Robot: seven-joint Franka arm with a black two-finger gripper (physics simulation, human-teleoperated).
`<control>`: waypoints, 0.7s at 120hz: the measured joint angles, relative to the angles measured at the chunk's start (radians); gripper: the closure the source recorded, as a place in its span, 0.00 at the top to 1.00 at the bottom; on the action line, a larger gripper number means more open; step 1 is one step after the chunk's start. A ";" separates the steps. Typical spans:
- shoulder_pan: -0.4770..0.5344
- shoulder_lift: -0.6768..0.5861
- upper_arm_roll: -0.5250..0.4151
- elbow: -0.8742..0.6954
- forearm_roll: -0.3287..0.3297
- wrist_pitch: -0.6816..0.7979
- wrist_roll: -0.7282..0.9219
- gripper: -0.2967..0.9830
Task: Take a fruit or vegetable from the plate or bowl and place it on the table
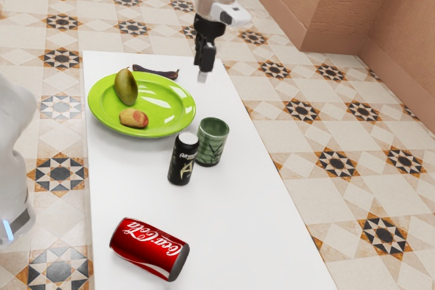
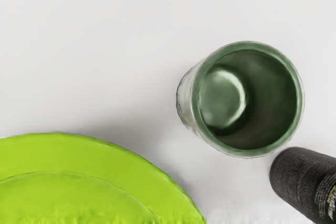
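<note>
Tool (image 1: 203,73) hangs near 1 plate (image 1: 164,104) – glossy, round.

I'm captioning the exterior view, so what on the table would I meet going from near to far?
Red Coca-Cola can → black can → red-and-yellow fruit → greenish-brown fruit → long dark thing behind the plate. The green cup is left out, since its span overlaps its neighbours'.
</note>
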 joint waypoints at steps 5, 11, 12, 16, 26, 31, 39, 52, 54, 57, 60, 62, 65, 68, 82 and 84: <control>0.006 -0.062 0.001 -0.080 0.020 0.023 0.001 0.77; 0.025 -0.124 -0.013 -0.163 0.045 0.050 0.001 0.77; 0.028 -0.131 -0.016 -0.174 0.048 0.054 0.001 0.77; 0.039 -0.154 -0.031 -0.217 0.060 0.069 0.002 0.77; 0.057 -0.195 -0.070 -0.300 0.078 0.106 0.003 0.77; 0.081 -0.219 -0.098 -0.339 0.083 0.129 0.004 0.77; 0.101 -0.249 -0.122 -0.395 0.088 0.166 0.005 0.77; 0.130 -0.284 -0.122 -0.450 0.098 0.207 0.007 0.77; 0.133 -0.292 -0.121 -0.458 0.099 0.211 0.007 0.77; 0.135 -0.305 -0.116 -0.472 0.101 0.215 0.007 0.77; 0.137 -0.316 -0.108 -0.487 0.102 0.218 0.007 0.77; 0.138 -0.320 -0.101 -0.497 0.103 0.221 0.008 0.77; 0.139 -0.325 -0.088 -0.511 0.104 0.225 0.008 0.77; 0.140 -0.328 -0.078 -0.523 0.105 0.229 0.008 0.77; 0.139 -0.332 -0.042 -0.560 0.107 0.242 0.009 0.77; 0.140 -0.332 -0.039 -0.562 0.108 0.244 0.010 0.77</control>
